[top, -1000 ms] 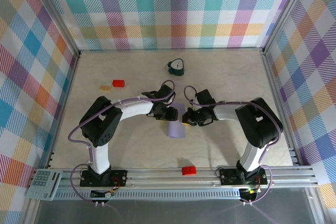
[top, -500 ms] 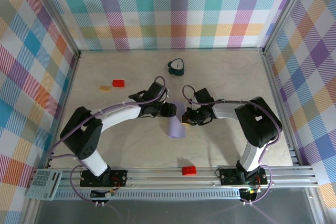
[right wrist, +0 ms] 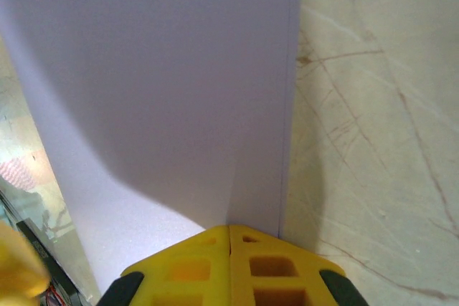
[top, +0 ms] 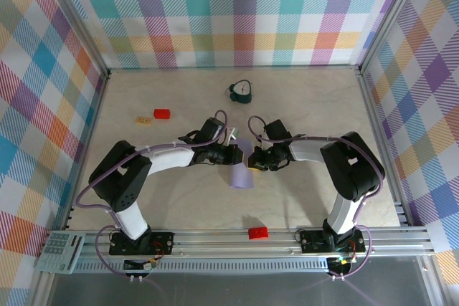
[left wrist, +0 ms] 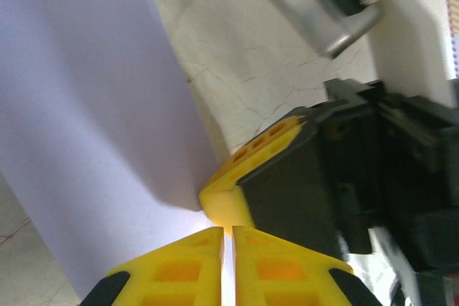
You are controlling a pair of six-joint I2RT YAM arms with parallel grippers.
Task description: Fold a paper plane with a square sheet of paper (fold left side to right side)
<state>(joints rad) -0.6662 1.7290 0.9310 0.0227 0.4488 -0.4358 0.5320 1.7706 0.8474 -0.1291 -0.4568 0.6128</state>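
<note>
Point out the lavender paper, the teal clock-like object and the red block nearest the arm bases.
lavender paper (top: 240, 178): top view, its bare near half.
teal clock-like object (top: 243, 90): top view, its pale face.
red block (top: 257, 232): top view, its top face.

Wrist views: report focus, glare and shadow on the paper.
Right wrist view: a shadow darkens the paper above the right gripper; the table veins look sharp. Left wrist view: the paper washes out white by the left gripper, and the right gripper behind is blurred.

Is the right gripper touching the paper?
Touching. The right wrist view shows the right gripper shut, with the paper running straight into its fingertips.
</note>
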